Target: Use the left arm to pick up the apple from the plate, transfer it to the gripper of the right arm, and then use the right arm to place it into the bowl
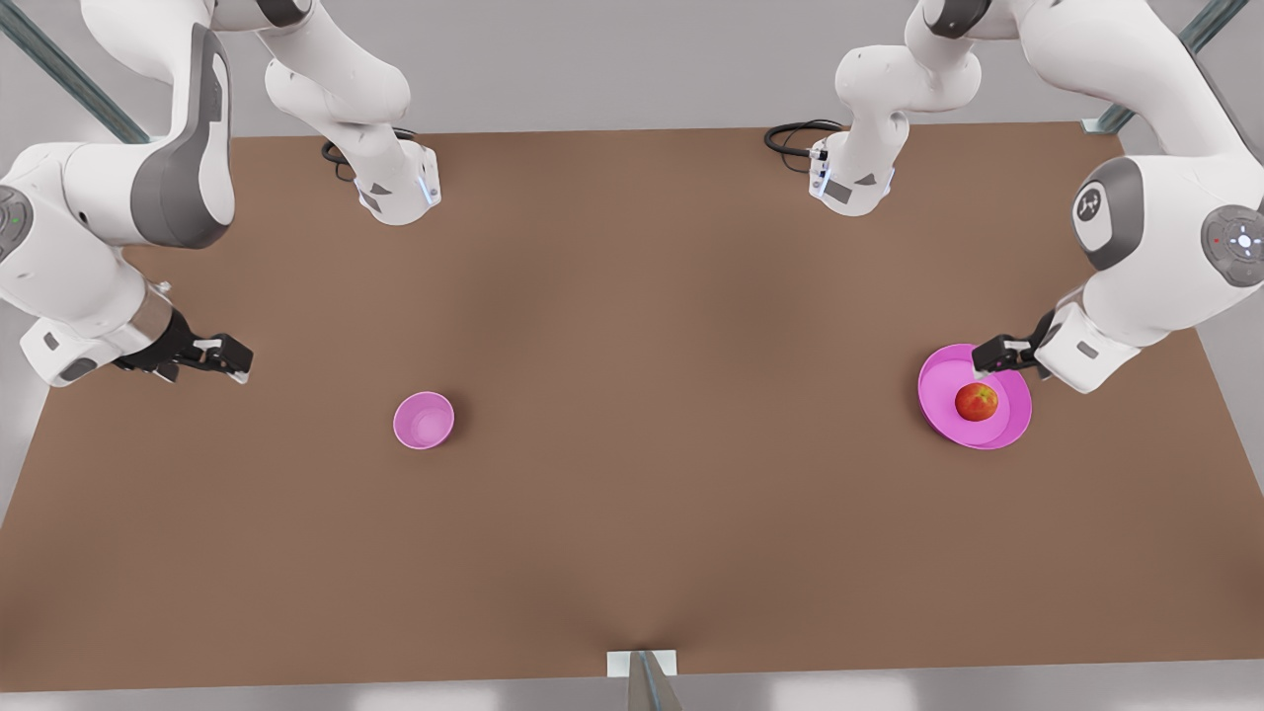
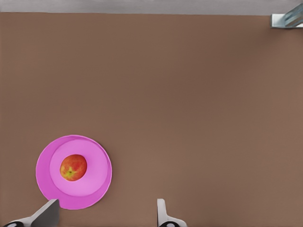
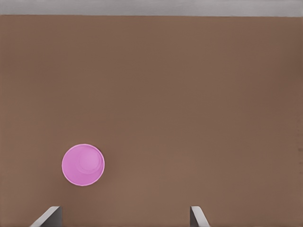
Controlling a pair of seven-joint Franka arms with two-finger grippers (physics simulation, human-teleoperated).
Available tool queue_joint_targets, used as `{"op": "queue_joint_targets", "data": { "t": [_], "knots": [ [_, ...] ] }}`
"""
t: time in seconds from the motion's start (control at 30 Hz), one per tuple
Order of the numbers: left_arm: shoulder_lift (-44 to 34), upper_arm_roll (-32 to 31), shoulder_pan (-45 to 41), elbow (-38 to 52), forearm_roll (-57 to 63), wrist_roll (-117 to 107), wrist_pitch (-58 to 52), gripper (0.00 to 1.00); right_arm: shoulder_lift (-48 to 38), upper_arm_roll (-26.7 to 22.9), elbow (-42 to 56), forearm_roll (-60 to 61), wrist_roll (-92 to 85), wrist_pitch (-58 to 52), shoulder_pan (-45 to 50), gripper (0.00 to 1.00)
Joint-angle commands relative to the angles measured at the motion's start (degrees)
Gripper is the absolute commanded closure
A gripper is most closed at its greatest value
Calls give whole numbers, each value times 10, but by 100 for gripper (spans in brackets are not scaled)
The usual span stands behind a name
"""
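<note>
The left arm's black gripper (image 1: 990, 356) hovers over the rim of the wide shallow magenta plate (image 1: 943, 380), fingers (image 2: 162, 211) spread wide and holding nothing. The small red-orange apple (image 1: 976, 402) sits in the plate, near the brown surface's (image 1: 632, 513) edge at the front view's right. The right arm's slim black gripper (image 1: 229, 361) waits at the opposite edge, fingers (image 3: 198, 216) parted and empty. The small lilac-pink bowl (image 1: 424, 420) stands empty, well apart from the plate.

Brown matte table (image 1: 632, 513), pale grey floor around it; metal frame struts (image 1: 59, 69) at the corners, soft even light
</note>
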Motion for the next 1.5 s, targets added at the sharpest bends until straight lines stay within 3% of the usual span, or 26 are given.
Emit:
{"op": "queue_joint_targets", "data": {
  "t": [0.0,0.1,0.23,0.47,0.7,1.43,1.47],
  "knots": [
    [0,0,1,0,0,30,12,0,-1,0,1,0,7,3,-1,0],
    [1,3,17,-61,-1,39,35,0,0,0,2,2,6,4,0,0],
    [-40,4,73,-251,-1,41,237,0,-1,0,2,3,8,4,0,0],
    [-26,26,112,-390,-2,133,423,0,0,1,2,3,1,4,0,0],
    [45,30,141,-422,-8,169,511,0,8,1,2,3,3,4,1,0],
    [144,28,142,-429,-9,177,535,0,16,0,1,4,1,4,0,0],
    [144,28,142,-429,-9,177,535,3,16,0,1,4,1,4,0,0]
  ]
}}
